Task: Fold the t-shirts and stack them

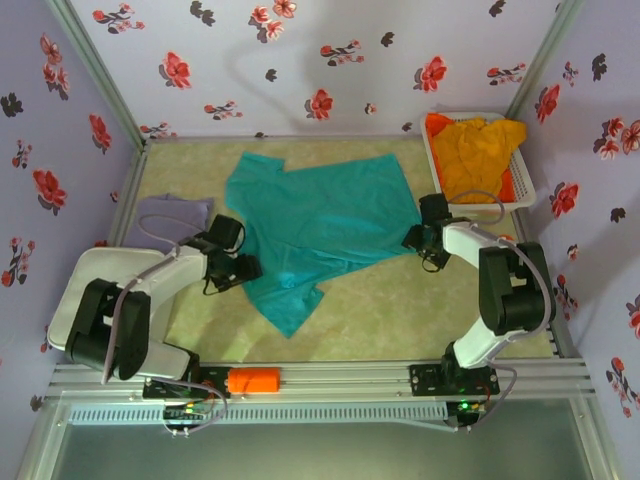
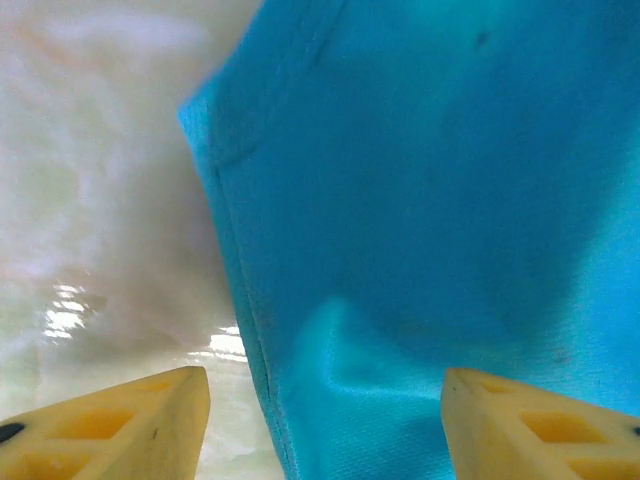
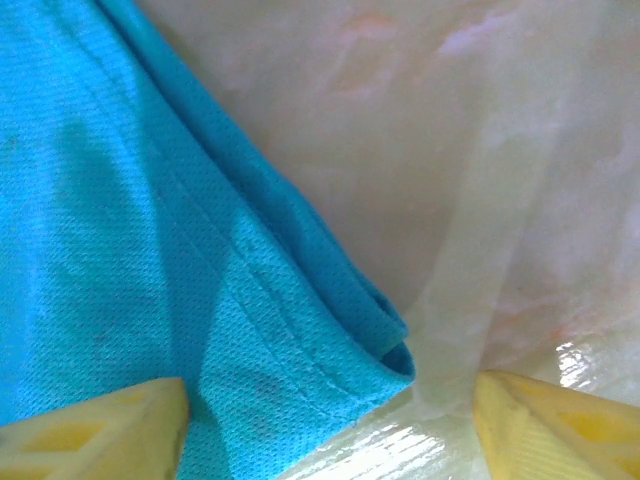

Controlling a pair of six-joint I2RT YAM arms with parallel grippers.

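A teal t-shirt point(image 1: 320, 225) lies spread and rumpled across the middle of the table. My left gripper point(image 1: 245, 268) sits at its left edge. In the left wrist view the left gripper point(image 2: 325, 430) is open, and its yellow fingers point(image 2: 140, 425) straddle the hem of the teal t-shirt point(image 2: 430, 200). My right gripper point(image 1: 411, 238) is at the shirt's right corner. In the right wrist view the right gripper point(image 3: 330, 430) is open, with the folded corner of the teal t-shirt point(image 3: 250, 330) between its fingers point(image 3: 550, 425). A pale lavender t-shirt point(image 1: 172, 215) lies at the left. Orange-yellow t-shirts point(image 1: 478, 150) fill the basket.
The white slatted basket point(image 1: 490, 204) stands at the back right corner. A small orange block point(image 1: 252, 381) lies on the near rail between the arm bases. A white board point(image 1: 75, 285) sits under the left arm. Floral walls close in the table on three sides.
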